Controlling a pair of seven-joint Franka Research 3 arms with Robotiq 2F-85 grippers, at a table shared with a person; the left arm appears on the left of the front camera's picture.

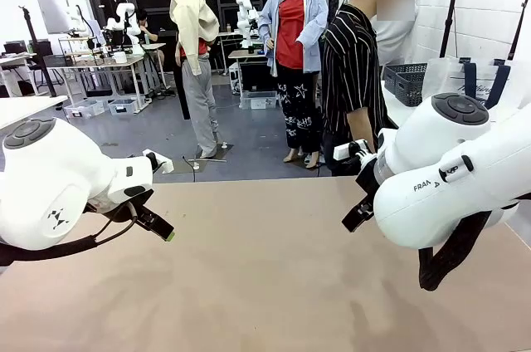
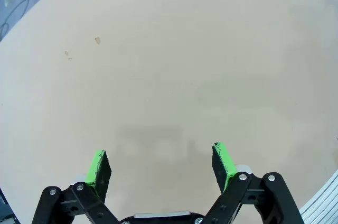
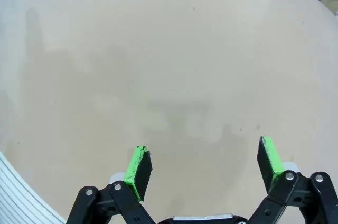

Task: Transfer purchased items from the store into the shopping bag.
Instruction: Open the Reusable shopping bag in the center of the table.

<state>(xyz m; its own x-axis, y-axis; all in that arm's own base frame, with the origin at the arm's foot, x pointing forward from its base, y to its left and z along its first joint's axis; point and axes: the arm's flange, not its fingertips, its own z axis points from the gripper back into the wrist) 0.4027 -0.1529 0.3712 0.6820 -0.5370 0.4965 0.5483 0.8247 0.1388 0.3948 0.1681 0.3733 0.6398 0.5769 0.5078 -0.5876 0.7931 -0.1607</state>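
Note:
My left gripper (image 2: 161, 160) is open over bare beige tabletop, with nothing between its green pads; in the front view it hangs low at the left (image 1: 162, 228). My right gripper (image 3: 203, 160) is also open and empty above the table, and shows at the right in the front view (image 1: 357, 217). The store, a black mesh basket (image 1: 406, 83), stands far off at the back right. Beside it is the shopping bag (image 1: 455, 80), translucent white with navy handles. The purchased items are out of view.
The beige table (image 1: 265, 277) stretches between both arms. A person in a black striped shirt (image 1: 352, 61) stands at its far edge, right of centre. The basket and bag rest on a white side table (image 1: 397, 108) behind that person.

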